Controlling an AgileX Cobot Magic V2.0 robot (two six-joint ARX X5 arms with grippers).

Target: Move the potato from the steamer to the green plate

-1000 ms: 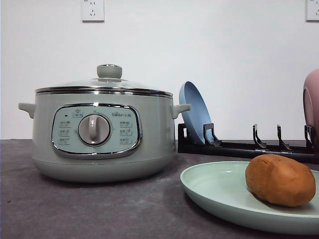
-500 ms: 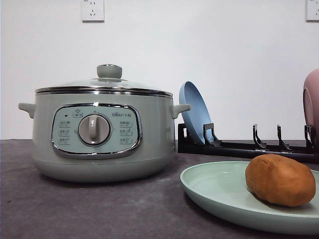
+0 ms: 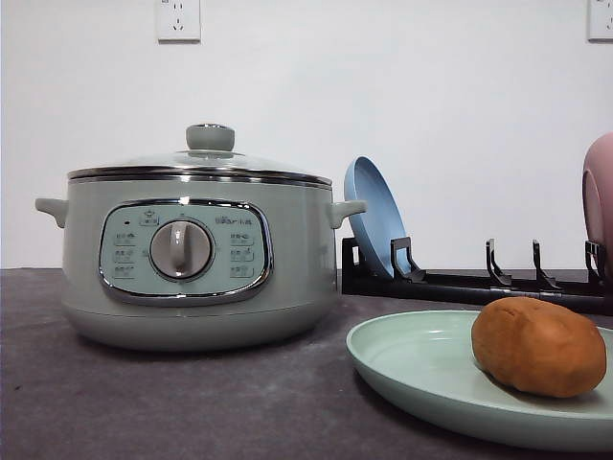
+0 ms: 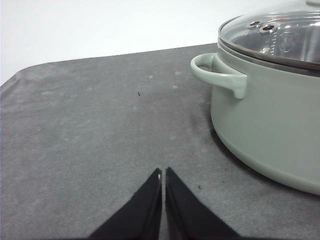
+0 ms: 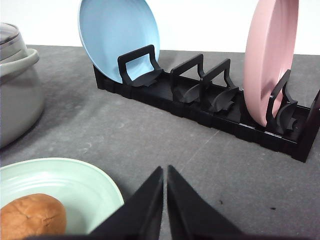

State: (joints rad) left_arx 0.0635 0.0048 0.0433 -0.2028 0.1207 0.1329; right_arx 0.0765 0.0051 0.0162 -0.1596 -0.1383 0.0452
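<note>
Bare grey worktop [image 4: 85,125] lies open beside the lidded sage-green round steamer [image 3: 192,254], while the black plastic plate rack [image 5: 210,107] with upright blue and pink plates blocks the far side.

Bright, even light fills the room, and the white wall [image 3: 431,115] is nearly blown out. Soft, short shadows sit under the steamer [image 3: 196,259] and the green plate [image 3: 421,369] on the dark bench [image 3: 192,402]. The glass lid [image 4: 280,30] catches pale glare. The front view is sharp; the black pincer fingers [image 4: 150,210] are slightly soft.
</note>
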